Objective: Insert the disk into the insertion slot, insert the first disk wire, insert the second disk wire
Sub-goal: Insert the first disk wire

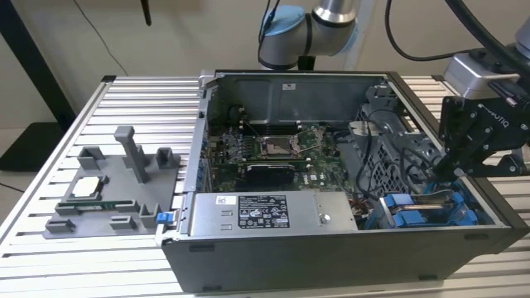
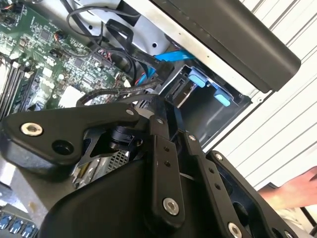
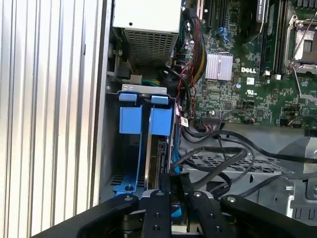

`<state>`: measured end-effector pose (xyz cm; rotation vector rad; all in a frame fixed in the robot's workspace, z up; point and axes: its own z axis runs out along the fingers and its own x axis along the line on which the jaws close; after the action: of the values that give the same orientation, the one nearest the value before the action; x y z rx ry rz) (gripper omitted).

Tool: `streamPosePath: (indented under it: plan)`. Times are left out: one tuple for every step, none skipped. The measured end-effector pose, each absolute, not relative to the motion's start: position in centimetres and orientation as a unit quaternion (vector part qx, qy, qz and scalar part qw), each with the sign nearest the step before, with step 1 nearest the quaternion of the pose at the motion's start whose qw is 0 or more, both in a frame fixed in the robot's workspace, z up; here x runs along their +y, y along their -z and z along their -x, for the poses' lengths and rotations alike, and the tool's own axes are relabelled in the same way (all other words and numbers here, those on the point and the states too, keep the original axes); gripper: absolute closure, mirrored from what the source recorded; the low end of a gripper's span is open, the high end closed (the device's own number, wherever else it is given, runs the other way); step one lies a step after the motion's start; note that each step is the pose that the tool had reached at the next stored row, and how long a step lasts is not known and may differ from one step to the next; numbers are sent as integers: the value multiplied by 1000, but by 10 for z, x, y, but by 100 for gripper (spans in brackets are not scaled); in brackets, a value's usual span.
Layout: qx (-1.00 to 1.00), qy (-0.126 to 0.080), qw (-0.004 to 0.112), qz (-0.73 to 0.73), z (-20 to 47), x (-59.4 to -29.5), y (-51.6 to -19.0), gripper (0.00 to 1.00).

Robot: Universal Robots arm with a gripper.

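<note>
The disk (image 3: 161, 157) stands edge-on inside the insertion slot (image 3: 117, 163), between blue carrier tabs (image 3: 131, 119). In the exterior view the slot (image 1: 422, 210) lies at the case's front corner on the exterior view's right, with my black gripper (image 1: 453, 169) just above it. In both wrist views the gripper (image 3: 175, 184) is right over the disk's end, its fingers (image 3: 159, 203) drawn close on what looks like a black disk wire (image 2: 141, 85). In the second wrist view my gripper (image 2: 157, 106) sits beside the bay (image 2: 198, 101), near a blue flat cable (image 2: 168, 55).
The open case holds a motherboard (image 1: 273, 149) and a silver labelled box (image 1: 265, 213) at its front. Black cables (image 3: 218, 153) loop over the perforated cage beside the bay. A grey fixture (image 1: 108, 186) lies on the ribbed table. A person's hand (image 2: 297, 191) shows by the case.
</note>
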<state>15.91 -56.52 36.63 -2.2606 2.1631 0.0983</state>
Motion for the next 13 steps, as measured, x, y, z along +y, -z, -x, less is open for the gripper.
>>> streamPosePath:
  plan:
    - [692, -32, 5, 722, -159, -566, -365, 100]
    - [692, -32, 5, 721, -159, -567, -365, 100]
    - [693, -32, 5, 720, -159, -568, -364, 100]
    - [694, -32, 5, 719, -159, -568, -363, 100]
    - [695, -33, 5, 718, -159, -569, -362, 100]
    - [697, -33, 4, 716, -159, -570, -362, 100]
    - [699, -33, 4, 715, -159, -570, -361, 100]
    - [701, -34, 4, 713, -159, -570, -360, 100]
    - [702, -34, 3, 711, -159, -571, -360, 100]
    - [704, -34, 3, 709, -159, -571, -359, 100]
    - [705, -34, 3, 709, -160, -571, -359, 100]
    - [705, -35, 3, 709, -160, -572, -359, 100]
    - [705, -35, 3, 708, -160, -572, -359, 100]
